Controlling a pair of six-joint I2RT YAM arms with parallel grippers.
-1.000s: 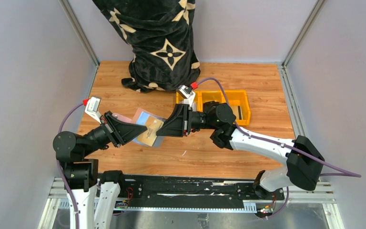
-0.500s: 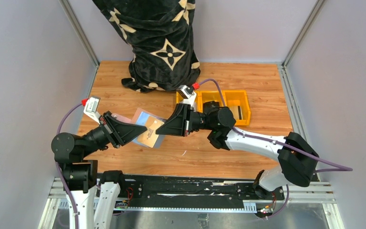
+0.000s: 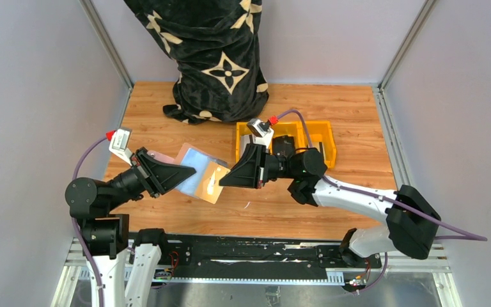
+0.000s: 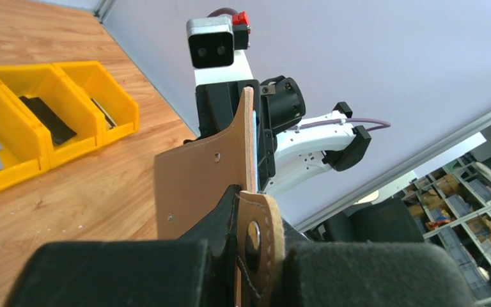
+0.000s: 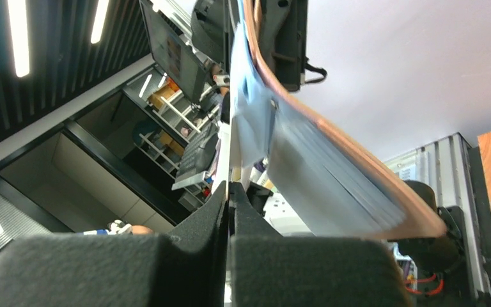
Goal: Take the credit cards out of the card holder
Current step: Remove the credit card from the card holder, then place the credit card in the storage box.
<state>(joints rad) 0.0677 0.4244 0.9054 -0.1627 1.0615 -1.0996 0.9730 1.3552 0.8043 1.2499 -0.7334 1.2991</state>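
Since a second ago the right jaws have gone from partly apart to fully together. The right arm (image 3: 345, 195) has shifted only slightly to the right, and its tip is still at the right end of the holder (image 4: 192, 185). The left arm (image 3: 112, 188) has barely moved and still grips the holder

The holder is off the table (image 3: 332, 102), clamped by one edge in the left jaws and held open between the two arms. From the left wrist its outer face is brown, stitched, with a small stud (image 4: 217, 155). The cards (image 5: 256, 109) are in it, a pale blue stack fanned against the brown flap. From above, a gold-tan card (image 3: 213, 181) shows at the right end

A thin pale edge rises from between the right fingers (image 5: 185, 256); I cannot tell whether a card is pinched there. The stack is blurred in the right wrist view, and the arms cover part of the holder from above. Behind are a yellow bin (image 3: 323, 131) and a black patterned cloth (image 3: 211, 57)
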